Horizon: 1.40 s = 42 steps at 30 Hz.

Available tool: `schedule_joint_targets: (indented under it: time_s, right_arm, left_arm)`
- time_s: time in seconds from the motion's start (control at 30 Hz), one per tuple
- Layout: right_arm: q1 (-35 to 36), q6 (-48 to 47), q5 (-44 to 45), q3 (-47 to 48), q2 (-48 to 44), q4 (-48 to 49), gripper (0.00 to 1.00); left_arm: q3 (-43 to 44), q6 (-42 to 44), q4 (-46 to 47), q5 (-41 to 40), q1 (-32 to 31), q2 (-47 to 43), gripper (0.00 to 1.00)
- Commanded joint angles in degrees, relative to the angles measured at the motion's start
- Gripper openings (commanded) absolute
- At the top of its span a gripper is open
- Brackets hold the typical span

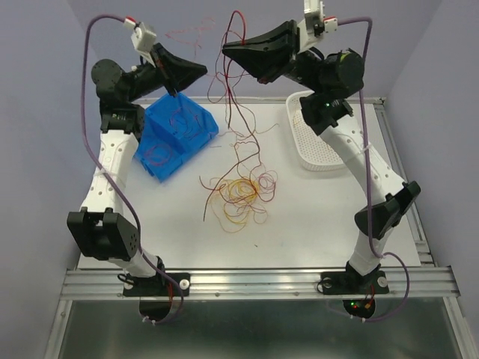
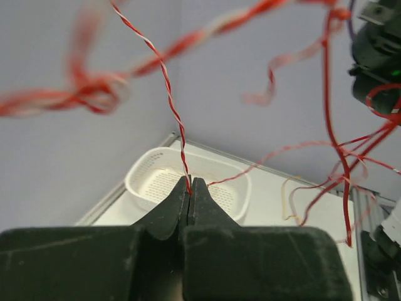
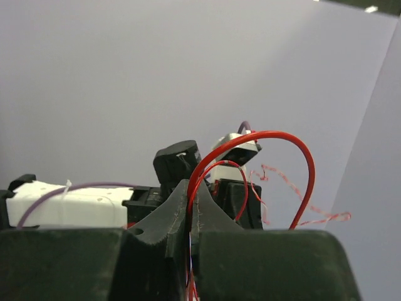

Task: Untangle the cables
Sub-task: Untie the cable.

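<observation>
Most of the cables [image 1: 238,196] lie in a loose red and yellow heap in the middle of the table [image 1: 314,217], looped through one another. A few long red ones hang from the right gripper [image 1: 224,51], which is held high over the far side, and they reach down to the heap. They are lifted but, I judge, not yet freed. Its jaws are clenched on a red loop [image 3: 276,141]. The left gripper [image 1: 200,72], raised just beside it, is pinched tight on a red-and-white strand [image 2: 168,88]. Some red strands lie in the blue bin [image 1: 161,168] at left, and the white basket [image 1: 322,146] at right looks bare. The work seems early: a little is sorted and the bulk is left. I cannot tell whether the grippers hold one cable or two. Strands near the left wrist camera are blurred, and those between the grippers show only faintly from above.
</observation>
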Motion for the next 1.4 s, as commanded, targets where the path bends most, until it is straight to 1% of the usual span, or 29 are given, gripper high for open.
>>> schedule_joint_targets:
  time_s: [0.0, 0.03, 0.07, 0.2, 0.23, 0.3, 0.33, 0.4, 0.43, 0.53, 0.63, 0.77, 0.9, 0.97, 1.0, 1.03, 1.23, 1.3, 1.37]
  right_arm:
    - [0.22, -2.26, 1.03, -5.97, -1.48, -0.82, 0.01]
    - [0.22, -2.26, 1.03, -7.55, -1.66, -0.81, 0.01]
    - [0.22, -2.26, 0.94, -8.17, -2.09, -0.81, 0.0]
    - [0.22, -1.65, 0.59, -11.42, -2.89, -0.81, 0.01]
    - [0.22, -1.73, 0.68, -12.21, -3.24, -0.73, 0.01]
    - [0.22, -2.35, 1.72, -14.93, -4.12, -0.38, 0.0]
    - [0.22, -2.96, 2.17, -15.47, -4.47, -0.38, 0.01]
    - [0.22, -3.32, 2.35, -16.61, -5.17, -0.38, 0.0]
    - [0.3, -2.97, 2.17, -16.7, -5.18, -0.38, 0.0]
    - [0.22, -1.21, 0.77, -16.18, -4.39, 0.24, 0.0]
    - [0.22, 1.33, 0.15, -16.44, -4.21, 2.61, 0.01]
    - [0.3, 4.32, -1.43, -15.91, -3.51, 4.28, 0.0]
    - [0.3, 5.47, -1.69, -16.61, -3.59, 5.69, 0.01]
    - [0.3, 5.91, -1.87, -16.79, -3.51, 6.04, 0.01]
    - [0.3, 6.26, -2.22, -16.79, -3.42, 6.65, 0.01]
    - [0.39, 6.87, -2.48, -16.88, -3.16, 6.92, 0.0]
    - [0.3, 9.6, -3.45, -16.27, -1.57, 9.55, 0.0]
    - [0.3, 9.87, -3.28, -16.35, -1.31, 9.91, 0.0]
    - [0.3, 10.04, -3.19, -16.62, -1.31, 10.08, 0.01]
  left_arm:
    - [-10.65, -1.68, 16.91, 7.94, -5.41, -7.05, 0.02]
    - [-12.59, -2.29, 20.93, 8.9, -6.99, -8.45, 0.04]
    - [-15.74, -2.55, 22.54, 9.52, -7.7, -9.07, 0.05]
    - [-20.94, -0.37, 24.93, 11.19, -10.77, -11.8, 0.13]
    - [-21.83, 0.34, 25.19, 11.37, -11.04, -12.5, 0.21]
    - [-24.37, 0.61, 26.94, 12.25, -11.31, -13.03, 0.32]
    - [-25.25, 0.61, 27.82, 12.86, -11.31, -13.47, 0.47]
    - [-28.06, -0.01, 30.45, 14.01, -11.4, -13.99, 0.61]
    - [-28.77, 0.08, 30.99, 14.01, -11.66, -14.43, 0.7]
    - [-29.31, 0.52, 31.43, 12.7, -12.27, -13.39, 0.78]
    - [-27.11, 0.43, 31.08, 11.46, -12.28, -10.67, 0.79]
    - [-23.51, 4.47, 25.46, 6.81, -12.28, -7.94, 0.84]
    - [-19.83, 4.83, 24.05, 6.27, -12.89, -4.95, 0.86]
    - [-18.85, 7.36, 22.39, 5.14, -12.89, -4.59, 0.86]
    - [-18.24, 9.03, 19.33, 3.83, -12.98, -4.59, 0.85]
    - [-17.97, 12.7, 15.3, 1.64, -12.98, -4.77, 0.85]
    - [-17.53, 17.12, 11.84, -0.49, -14.03, -4.95, 0.86]
    - [-17.0, 20.62, 8.41, -2.51, -14.04, -5.12, 0.87]
    - [-17.61, 21.78, 7.88, -2.78, -14.12, -5.47, 0.89]
